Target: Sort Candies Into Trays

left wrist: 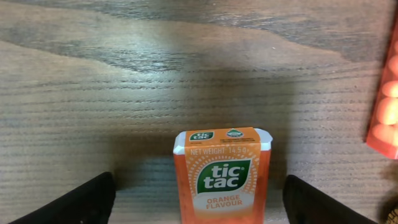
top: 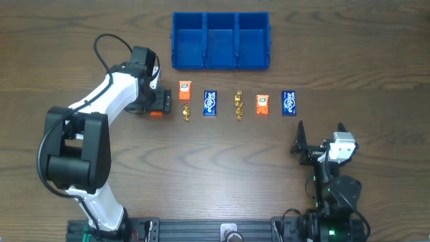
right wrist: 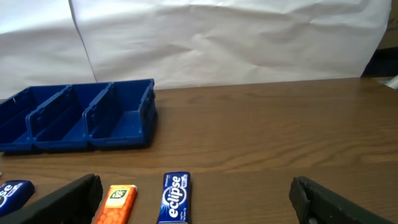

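Wood table [top: 222,161]: orange box [left wrist: 222,177] lengthwise inside spread left claw [left wrist: 200,191].

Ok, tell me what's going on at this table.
Candy sorting, barely begun. The left claw is open, its fingers either side of an orange candy box lying flat on the table, not gripped. The right claw sits open near its base, holding nothing. The blue tray has three compartments, all empty, and the other candies lie in a row in front of it: blue packs, gold wrapped sweets and two more orange boxes.
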### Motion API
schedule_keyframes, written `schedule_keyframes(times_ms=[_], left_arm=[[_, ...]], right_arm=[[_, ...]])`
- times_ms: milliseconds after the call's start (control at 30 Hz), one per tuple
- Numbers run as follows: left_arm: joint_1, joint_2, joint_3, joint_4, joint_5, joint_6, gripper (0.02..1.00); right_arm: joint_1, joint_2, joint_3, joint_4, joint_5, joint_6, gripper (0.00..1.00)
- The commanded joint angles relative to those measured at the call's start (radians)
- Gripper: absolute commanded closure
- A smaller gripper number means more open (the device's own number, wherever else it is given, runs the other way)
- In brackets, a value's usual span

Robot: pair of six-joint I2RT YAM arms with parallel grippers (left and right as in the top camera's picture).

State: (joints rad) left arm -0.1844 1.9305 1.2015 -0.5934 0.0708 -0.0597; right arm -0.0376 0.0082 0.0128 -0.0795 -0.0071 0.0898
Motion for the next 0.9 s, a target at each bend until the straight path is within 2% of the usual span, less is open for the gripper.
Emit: schedule_keyframes(times_ms=[33,233,900], left_arm=[[-0.021,0.025,0.013,0.004,-0.055,-0.008,0.194],[-0.073,0.025,0.013,0.015,-0.112,-0.024,0.231],[-0.070,0.028,0.013,0.019,-0.096,-0.080,0.305]], right_arm=[[0.010,-0.006,-0.005,-0.004,0.005,-0.010,0.001],[0.010,-0.006,-0.005,-0.004,0.005,-0.010,0.001],[0.010,-0.006,-0.005,-0.004,0.005,-0.010,0.001]])
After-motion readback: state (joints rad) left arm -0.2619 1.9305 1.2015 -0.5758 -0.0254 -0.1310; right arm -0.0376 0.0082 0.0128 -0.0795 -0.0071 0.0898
